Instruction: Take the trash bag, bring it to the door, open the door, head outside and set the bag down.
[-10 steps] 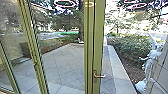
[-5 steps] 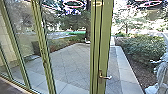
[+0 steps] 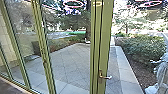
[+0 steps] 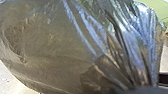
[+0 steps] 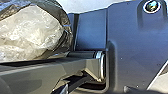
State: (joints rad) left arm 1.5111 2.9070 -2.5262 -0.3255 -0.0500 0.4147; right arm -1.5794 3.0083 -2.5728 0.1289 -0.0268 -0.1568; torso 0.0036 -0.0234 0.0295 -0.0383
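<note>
- The whole outlook has swung since the first of the earlier head views: the paved yard (image 3: 72, 60) and everything around it sit further over, and more glazing bars (image 3: 46, 65) have come in to the left of the door post (image 3: 102, 37). That is the camera going with the robot, not the things shifting; since the second earlier view it has all but settled.
- The hedge (image 3: 137, 47) lies beyond the door post and to its right, with the paving's pale edge running between. For the task, I take this as lining up on the way out, with the putting down still to be done.
- The trash bag (image 4: 50, 55) is close in by the robot, beside its dark plate (image 5: 132, 45); how far it is from the door post I cannot tell. Its plastic draws together in tight folds, so I judge it is being carried and could swing or snag against the post.
- The door handle (image 3: 106, 77) is on the door post, low down, its lever pointing right. Whether the door stands ajar I cannot tell.
- As for the left claw and the right claw, I cannot tell whether either is open or closed.
</note>
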